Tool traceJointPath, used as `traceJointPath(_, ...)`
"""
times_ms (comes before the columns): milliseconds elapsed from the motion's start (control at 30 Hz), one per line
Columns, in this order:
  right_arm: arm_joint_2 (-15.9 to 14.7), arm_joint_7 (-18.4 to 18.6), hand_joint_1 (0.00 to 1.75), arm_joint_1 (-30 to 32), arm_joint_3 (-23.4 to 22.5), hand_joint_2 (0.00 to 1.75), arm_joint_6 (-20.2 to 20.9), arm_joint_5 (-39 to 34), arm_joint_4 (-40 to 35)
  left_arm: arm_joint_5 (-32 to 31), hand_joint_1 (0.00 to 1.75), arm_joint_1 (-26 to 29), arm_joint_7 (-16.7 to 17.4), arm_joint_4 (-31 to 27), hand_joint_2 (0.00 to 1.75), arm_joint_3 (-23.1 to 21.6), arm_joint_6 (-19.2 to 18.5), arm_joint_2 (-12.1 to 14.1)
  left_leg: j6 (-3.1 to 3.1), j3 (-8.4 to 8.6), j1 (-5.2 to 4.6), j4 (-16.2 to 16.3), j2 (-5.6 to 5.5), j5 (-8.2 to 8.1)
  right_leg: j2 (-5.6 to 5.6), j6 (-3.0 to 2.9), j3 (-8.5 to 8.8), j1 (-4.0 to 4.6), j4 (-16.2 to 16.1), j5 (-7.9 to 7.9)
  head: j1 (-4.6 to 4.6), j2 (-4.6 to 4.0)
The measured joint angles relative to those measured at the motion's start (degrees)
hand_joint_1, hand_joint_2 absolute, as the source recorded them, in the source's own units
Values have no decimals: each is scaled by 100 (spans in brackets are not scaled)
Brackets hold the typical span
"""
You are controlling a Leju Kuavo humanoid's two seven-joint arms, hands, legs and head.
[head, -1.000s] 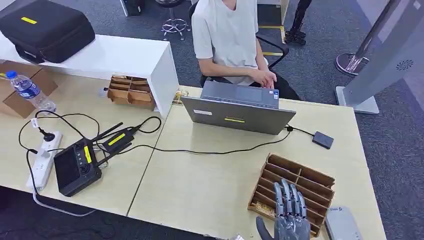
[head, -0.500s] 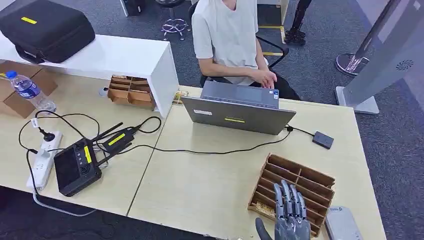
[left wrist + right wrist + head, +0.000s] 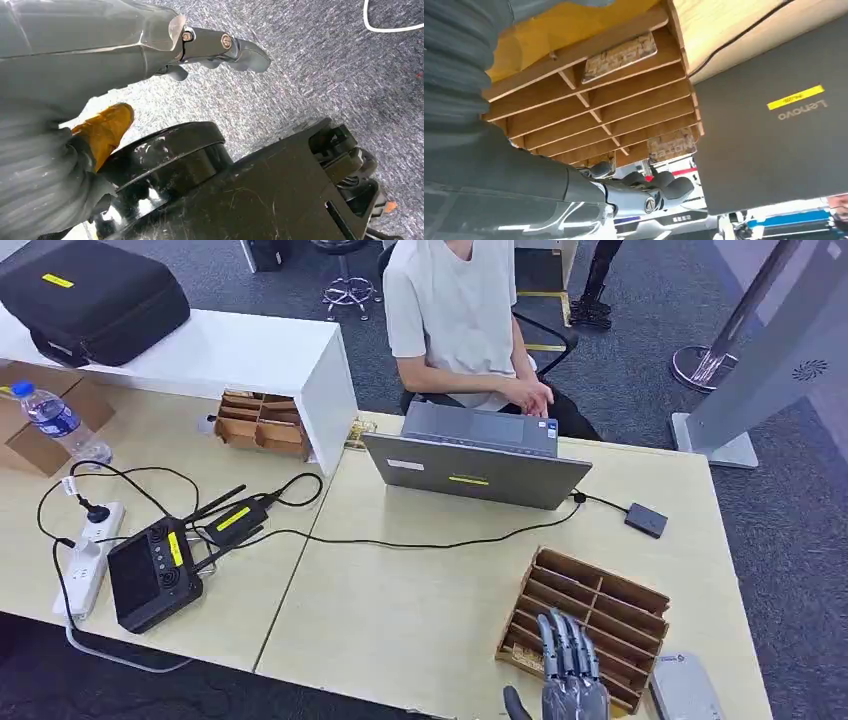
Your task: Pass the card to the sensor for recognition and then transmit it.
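My right hand (image 3: 570, 680) hovers over the rack (image 3: 590, 625) at the tabletop's near right corner, fingers spread, holding nothing. A card (image 3: 620, 57) lies flat in one of the rack's slots. I should lower straight into that slot and pinch the card's free edge, keeping clear of the dividers. My left hand (image 3: 75, 60) hangs over the floor, apparently empty. The grey device (image 3: 686, 687) at the corner is cut off; I can't tell if it's the sensor.

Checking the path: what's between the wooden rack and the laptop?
Head view: bare tabletop crossed by one black cable separates the wooden rack from the laptop.
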Motion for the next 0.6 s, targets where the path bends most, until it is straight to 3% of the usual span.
traceJointPath(233,166,-483,0,11,-182,175,0,-57,282,-33,0,-14,177,0,175,-4,-22,-2,0,1,1,0,1,0,1,0,0,1,0,0,0,0)
traceJointPath(600,500,-784,0,-20,-548,175,0,-90,701,-50,0,-58,317,0,175,-6,-103,-11,-1,1,1,0,1,1,1,0,0,0,0,0,0,0)
